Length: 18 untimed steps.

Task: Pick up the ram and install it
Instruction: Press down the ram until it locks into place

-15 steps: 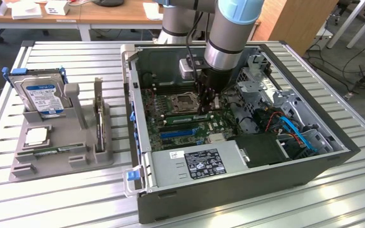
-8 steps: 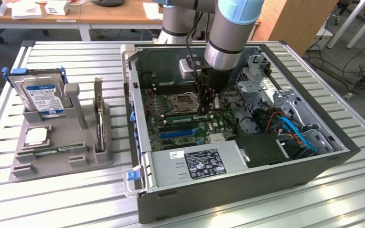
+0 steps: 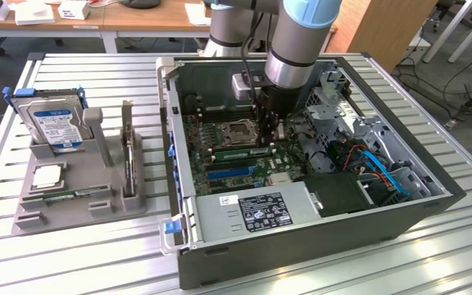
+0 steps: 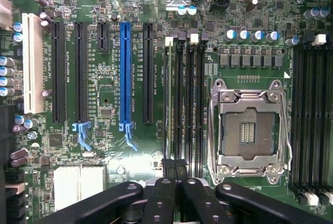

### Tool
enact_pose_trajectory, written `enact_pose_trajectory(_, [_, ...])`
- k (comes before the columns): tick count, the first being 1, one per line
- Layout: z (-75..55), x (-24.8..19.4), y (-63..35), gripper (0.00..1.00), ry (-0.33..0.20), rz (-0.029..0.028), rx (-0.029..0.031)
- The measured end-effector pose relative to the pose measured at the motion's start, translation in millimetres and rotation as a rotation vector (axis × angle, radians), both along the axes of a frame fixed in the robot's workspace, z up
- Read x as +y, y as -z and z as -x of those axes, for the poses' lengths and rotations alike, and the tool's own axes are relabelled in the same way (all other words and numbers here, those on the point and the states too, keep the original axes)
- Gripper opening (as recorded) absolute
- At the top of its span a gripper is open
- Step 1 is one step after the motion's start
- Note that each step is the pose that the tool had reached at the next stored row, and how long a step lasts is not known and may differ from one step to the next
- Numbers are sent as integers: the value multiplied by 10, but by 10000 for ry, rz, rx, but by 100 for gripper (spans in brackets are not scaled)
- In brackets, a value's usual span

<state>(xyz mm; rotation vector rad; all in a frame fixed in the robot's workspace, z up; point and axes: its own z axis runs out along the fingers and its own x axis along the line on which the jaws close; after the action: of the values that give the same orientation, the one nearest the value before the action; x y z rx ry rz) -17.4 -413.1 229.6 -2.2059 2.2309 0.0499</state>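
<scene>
The end effector (image 4: 176, 169), clenched with nothing seen between its fingers, is held over a seated ram (image 4: 167, 104) beside the processor socket (image 4: 248, 130), seemingly pressing it home.

Open computer case (image 3: 302, 246) lying on its side on a slatted metal worktop (image 3: 80, 74). Inside: green motherboard (image 4: 104, 26) with empty processor socket (image 4: 248, 130), blue expansion slot (image 4: 125, 73) among black ones, white slot (image 4: 32, 63); power supply (image 3: 248, 215) bearing a label; blue cables (image 3: 383, 172). Beside the case, a grey holder (image 3: 72, 196) carries an upright hard drive (image 3: 56, 126). Wooden desks (image 3: 137, 18) behind.
</scene>
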Motion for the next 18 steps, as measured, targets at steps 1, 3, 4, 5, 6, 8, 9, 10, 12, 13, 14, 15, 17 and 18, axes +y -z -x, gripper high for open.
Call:
enact_pose_trajectory(1, [0,0,-13,9,0,0,0])
enact_pose_trajectory(3, [0,0,-45,9,0,1,0])
enact_pose_trajectory(4, [0,0,-61,9,0,1,0])
enact_pose_trajectory(5, [0,0,-76,9,0,1,0])
enact_pose_trajectory(6, [0,0,-91,9,-1,1,0])
enact_pose_trajectory(8, [0,0,-120,9,0,1,0])
enact_pose_trajectory(9, [0,0,-135,9,0,1,0])
enact_pose_trajectory(10, [0,0,-149,9,0,0,0])
enact_pose_trajectory(12, [0,0,-175,9,0,1,1])
enact_pose_trajectory(13, [0,0,-186,9,0,1,0])
enact_pose_trajectory(14, [0,0,-197,9,0,1,1])
enact_pose_trajectory(15, [0,0,-207,9,0,1,1])
enact_pose_trajectory(17, [0,0,-218,9,0,-1,0])
enact_pose_trajectory(18, [0,0,-218,9,0,-1,0])
